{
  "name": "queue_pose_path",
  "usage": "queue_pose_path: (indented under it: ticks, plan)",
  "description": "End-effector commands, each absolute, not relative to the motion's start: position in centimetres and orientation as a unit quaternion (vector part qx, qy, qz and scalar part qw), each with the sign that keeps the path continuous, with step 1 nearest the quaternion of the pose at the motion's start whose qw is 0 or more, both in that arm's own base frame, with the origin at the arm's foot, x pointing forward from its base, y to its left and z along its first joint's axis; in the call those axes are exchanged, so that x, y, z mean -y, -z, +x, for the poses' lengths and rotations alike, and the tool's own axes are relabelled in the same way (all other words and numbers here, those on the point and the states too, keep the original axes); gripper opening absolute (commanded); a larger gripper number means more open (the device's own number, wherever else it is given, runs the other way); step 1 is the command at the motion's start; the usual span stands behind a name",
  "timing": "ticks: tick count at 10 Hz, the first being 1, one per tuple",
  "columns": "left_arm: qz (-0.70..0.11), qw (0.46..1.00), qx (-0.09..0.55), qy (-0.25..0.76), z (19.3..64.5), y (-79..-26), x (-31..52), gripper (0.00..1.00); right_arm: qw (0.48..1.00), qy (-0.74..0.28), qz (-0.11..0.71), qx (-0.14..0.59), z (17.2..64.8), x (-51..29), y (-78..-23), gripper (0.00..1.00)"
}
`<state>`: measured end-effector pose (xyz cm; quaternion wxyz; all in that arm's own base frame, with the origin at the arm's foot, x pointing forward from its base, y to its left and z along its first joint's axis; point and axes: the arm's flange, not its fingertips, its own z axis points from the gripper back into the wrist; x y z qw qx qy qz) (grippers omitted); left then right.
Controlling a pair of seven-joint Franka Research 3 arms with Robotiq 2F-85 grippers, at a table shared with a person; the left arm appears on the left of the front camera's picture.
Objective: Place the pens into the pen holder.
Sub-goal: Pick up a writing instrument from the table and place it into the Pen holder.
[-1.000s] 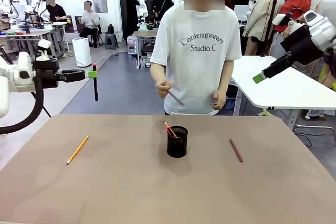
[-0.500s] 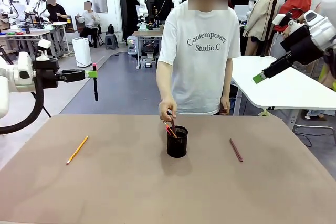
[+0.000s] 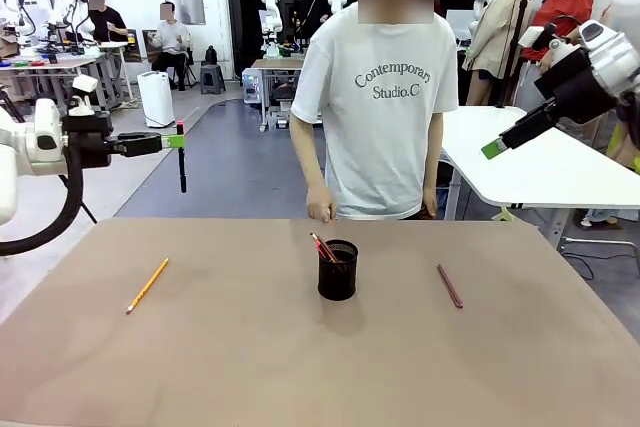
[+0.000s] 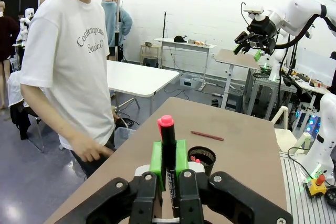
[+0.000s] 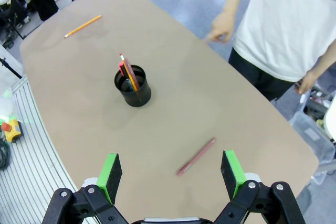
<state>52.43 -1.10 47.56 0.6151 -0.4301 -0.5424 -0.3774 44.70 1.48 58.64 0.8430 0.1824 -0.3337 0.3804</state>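
My left gripper hangs high over the worktop's left part, clamped on the black pen, which points straight down, its red end just above my fingers. My right gripper is spread wide, holding nothing, high over the worktop's right part. The pen holder stands mid-worktop with pens leaning in it. The yellow pencil lies near the left edge, the brown pen toward the right. The person's hand is at the far edge.
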Motion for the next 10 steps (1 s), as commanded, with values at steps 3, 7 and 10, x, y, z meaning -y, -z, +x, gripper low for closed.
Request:
queue_pose_path:
  ticks: [3,7,10]
  plan:
    - [-0.429,0.614,0.545,0.377,52.41,-47.77,0.87,0.00,0.838,-0.381,0.192,0.339,44.72,-1.47,-58.71,1.00]
    - [-0.429,0.614,0.545,0.377,52.41,-47.77,0.87,0.00,0.838,-0.381,0.192,0.339,44.72,-1.47,-58.71,1.00]
    - [-0.429,0.614,0.545,0.377,52.41,-47.77,0.87,0.00,0.838,-0.381,0.192,0.339,44.72,-1.47,-58.71,1.00]
